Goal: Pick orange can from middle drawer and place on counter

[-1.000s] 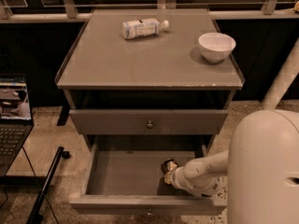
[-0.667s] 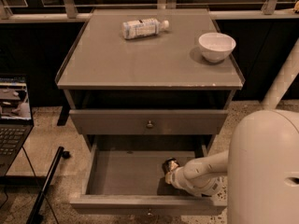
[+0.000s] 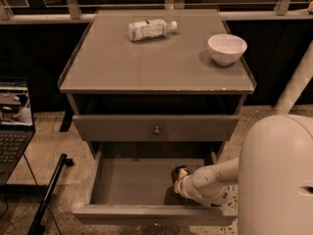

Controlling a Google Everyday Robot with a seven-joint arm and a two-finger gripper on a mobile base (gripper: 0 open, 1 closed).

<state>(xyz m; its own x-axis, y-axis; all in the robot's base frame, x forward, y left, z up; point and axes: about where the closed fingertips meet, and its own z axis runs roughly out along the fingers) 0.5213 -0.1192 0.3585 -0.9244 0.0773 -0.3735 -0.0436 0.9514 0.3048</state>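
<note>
The middle drawer is pulled open below the shut upper drawer. The orange can lies in its right part, with only a shiny end and a dark bit showing. My gripper reaches in from the right, down inside the drawer, right at the can and covering most of it. The white arm hides the rest. The counter is the grey cabinet top above.
A white-labelled plastic bottle lies on the counter at the back. A white bowl stands at its right. A laptop sits at the left on the floor side. A dark rod lies by the drawer's left.
</note>
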